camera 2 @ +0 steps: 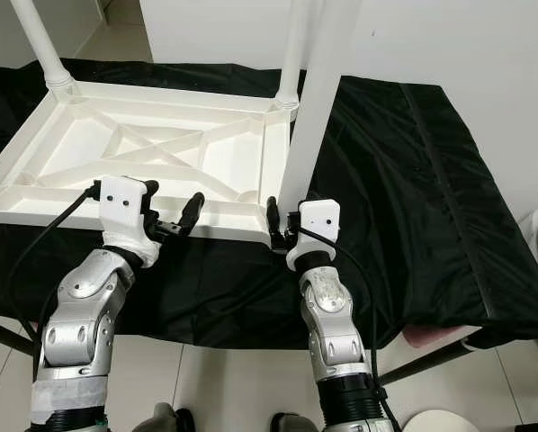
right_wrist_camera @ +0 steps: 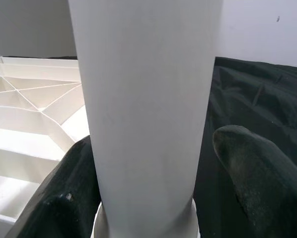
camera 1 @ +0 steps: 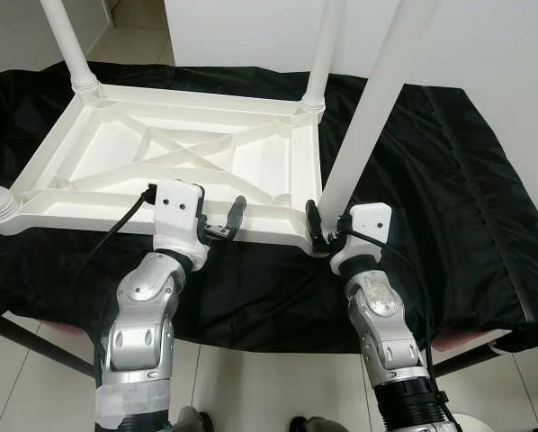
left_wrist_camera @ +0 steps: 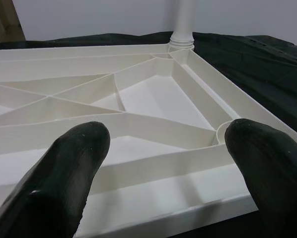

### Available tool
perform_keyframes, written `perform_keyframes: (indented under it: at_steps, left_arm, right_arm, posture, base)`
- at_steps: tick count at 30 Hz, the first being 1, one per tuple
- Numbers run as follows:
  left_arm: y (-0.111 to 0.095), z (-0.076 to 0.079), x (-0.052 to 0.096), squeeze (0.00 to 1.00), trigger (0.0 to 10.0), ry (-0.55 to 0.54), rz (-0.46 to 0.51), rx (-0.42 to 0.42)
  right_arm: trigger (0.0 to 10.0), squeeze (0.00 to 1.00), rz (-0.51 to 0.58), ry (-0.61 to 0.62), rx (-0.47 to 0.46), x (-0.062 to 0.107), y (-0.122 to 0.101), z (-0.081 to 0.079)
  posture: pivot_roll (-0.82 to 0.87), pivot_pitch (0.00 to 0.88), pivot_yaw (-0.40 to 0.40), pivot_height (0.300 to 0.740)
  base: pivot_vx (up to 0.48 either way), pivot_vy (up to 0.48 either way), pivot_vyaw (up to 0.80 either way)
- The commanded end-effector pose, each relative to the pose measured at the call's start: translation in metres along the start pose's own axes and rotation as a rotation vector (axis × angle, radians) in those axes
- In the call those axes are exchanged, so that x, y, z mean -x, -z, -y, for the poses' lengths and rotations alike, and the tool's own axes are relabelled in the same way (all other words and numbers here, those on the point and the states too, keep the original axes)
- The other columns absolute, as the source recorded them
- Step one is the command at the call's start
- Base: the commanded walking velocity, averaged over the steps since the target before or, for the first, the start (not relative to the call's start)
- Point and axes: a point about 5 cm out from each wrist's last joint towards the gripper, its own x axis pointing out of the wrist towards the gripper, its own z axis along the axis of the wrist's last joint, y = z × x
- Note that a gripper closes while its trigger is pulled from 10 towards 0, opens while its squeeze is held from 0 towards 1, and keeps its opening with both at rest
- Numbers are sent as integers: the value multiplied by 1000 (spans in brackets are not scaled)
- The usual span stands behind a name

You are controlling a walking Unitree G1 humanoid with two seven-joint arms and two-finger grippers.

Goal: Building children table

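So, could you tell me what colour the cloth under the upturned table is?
Black cloth, clearest in the left eye view.

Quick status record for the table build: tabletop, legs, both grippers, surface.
tabletop: white, upside down, ribbed underside up
legs: three already standing in corners; fourth leg at the near right corner, slightly tilted
right gripper: around the base of the fourth leg, a gap showing beside one finger
left gripper: open at the tabletop's near edge, holding nothing
surface: black cloth
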Motion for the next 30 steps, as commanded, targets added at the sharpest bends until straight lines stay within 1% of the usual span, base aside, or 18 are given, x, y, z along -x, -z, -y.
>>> perform_keyframes:
  at_steps: [1,9,18,30]
  left_arm:
    - [6,-8,1,0,10000,-187,-15,19]
    - [4,-9,-1,0,10000,-179,-13,14]
    - [3,-10,-2,0,10000,-183,-11,8]
    - [3,-10,0,0,10000,-194,-13,10]
  right_arm:
    - [10000,0,1,0,-2,0,1,1]
    - [10000,0,5,6,-5,0,2,-1]
    - [10000,0,7,-1,-10,-2,2,-2]
    - [10000,0,7,-7,-13,-2,3,-3]
  posture:
    - [-139,150,1,740]
    - [-134,145,13,740]
    - [-123,148,6,740]
    - [-119,155,-2,740]
  base:
    - [0,0,0]
    - [0,0,0]
    - [0,0,0]
    - [0,0,0]
